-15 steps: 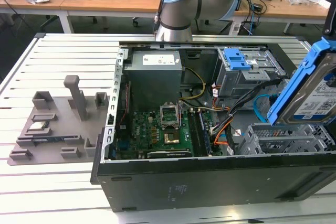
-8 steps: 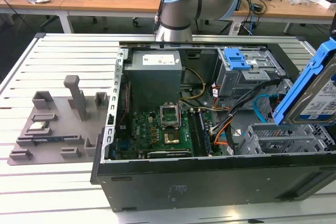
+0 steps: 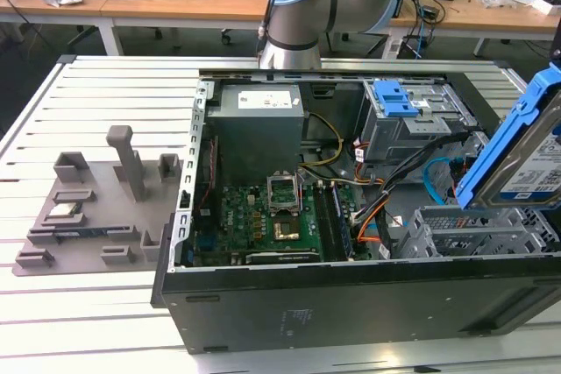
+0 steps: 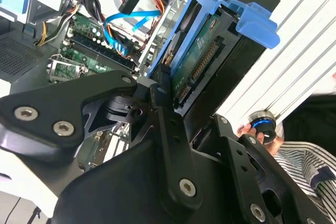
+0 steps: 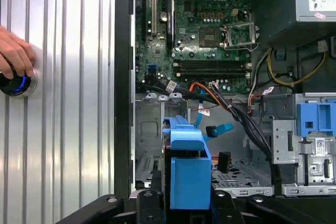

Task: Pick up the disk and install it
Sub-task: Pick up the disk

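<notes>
The disk (image 3: 524, 157), a silver drive with a blue-and-white label in a bright blue bracket, hangs tilted in the air at the exterior view's right. It is above the grey metal drive bay (image 3: 478, 232) in the front corner of the open computer case (image 3: 351, 308). My gripper (image 4: 191, 109) is shut on the disk (image 4: 198, 61), with a black finger (image 4: 164, 93) pressed against each side. The first wrist view looks along the disk (image 5: 186, 169) edge-on, with the open bay floor (image 5: 233, 174) beneath it and my gripper (image 5: 186, 205) clamping its near end.
Inside the case lie the motherboard (image 3: 263, 216), the power supply (image 3: 259, 120), a blue latch on a grey cage (image 3: 394, 98) and loose blue and orange cables (image 3: 429, 183). A grey fixture tray (image 3: 96, 208) holds a small chip (image 3: 66, 212). A hand (image 5: 14, 51) rests on a blue-lit button (image 5: 16, 83).
</notes>
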